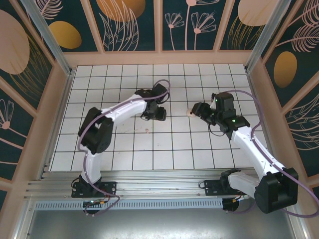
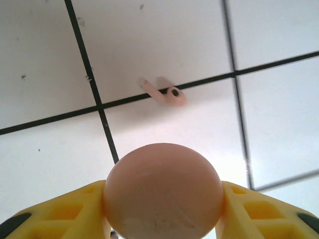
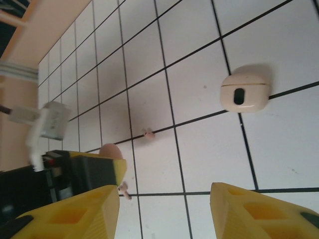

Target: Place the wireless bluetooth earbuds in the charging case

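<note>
My left gripper [image 1: 160, 113] is shut on the charging case [image 2: 163, 191], a smooth salmon-pink pebble pinched between its yellow fingers [image 2: 65, 211], low over the tiles. One pale pink earbud [image 2: 167, 94] lies on a grid line just beyond the case. From the right wrist two earbuds show: one [image 3: 148, 133] on a grid line, one [image 3: 123, 189] beside the left gripper, with the case [image 3: 110, 151] peeking over it. My right gripper [image 1: 196, 110] stands open and holds nothing [image 3: 164, 211]. A stray earbud [image 1: 147, 131] lies toward the near side.
A cream-white rounded box [image 3: 245, 89] with a seam and a dark oval spot rests on the tiles ahead of my right gripper, seen as a pale lump [image 1: 189, 112] from above. Wooden walls [image 1: 67, 74] enclose the white gridded floor [image 1: 124, 154].
</note>
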Controlling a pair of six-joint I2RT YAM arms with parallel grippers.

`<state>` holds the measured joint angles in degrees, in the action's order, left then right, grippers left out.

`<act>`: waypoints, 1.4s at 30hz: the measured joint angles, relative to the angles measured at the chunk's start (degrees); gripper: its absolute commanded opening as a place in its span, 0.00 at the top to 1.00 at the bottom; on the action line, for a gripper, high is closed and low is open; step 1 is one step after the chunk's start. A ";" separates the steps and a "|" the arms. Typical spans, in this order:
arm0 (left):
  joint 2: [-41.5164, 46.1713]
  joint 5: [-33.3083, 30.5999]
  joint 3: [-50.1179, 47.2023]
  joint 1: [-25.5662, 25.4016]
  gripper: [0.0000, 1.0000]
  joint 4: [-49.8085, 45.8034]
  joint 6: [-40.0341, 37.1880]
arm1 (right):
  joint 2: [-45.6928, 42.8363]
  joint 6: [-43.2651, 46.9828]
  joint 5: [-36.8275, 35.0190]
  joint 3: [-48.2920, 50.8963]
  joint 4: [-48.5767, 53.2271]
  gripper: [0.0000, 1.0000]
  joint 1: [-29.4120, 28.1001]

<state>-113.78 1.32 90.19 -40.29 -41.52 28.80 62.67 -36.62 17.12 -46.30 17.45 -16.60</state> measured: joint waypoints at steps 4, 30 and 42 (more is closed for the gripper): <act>9.86 4.57 -10.40 -0.02 0.56 10.03 -5.53 | -1.90 1.88 4.83 1.51 -2.89 0.50 0.00; 28.89 19.47 -32.70 -1.11 0.62 38.53 -44.04 | -6.69 2.58 15.85 9.70 -22.12 0.56 -11.30; 29.42 19.87 -32.83 -1.88 0.63 39.82 -45.09 | -0.11 0.46 16.41 9.55 -27.12 0.57 -12.83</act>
<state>-84.36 21.19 57.36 -42.17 -1.69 -16.29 62.57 -36.16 33.54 -36.75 -9.67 -29.43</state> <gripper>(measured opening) 0.439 0.429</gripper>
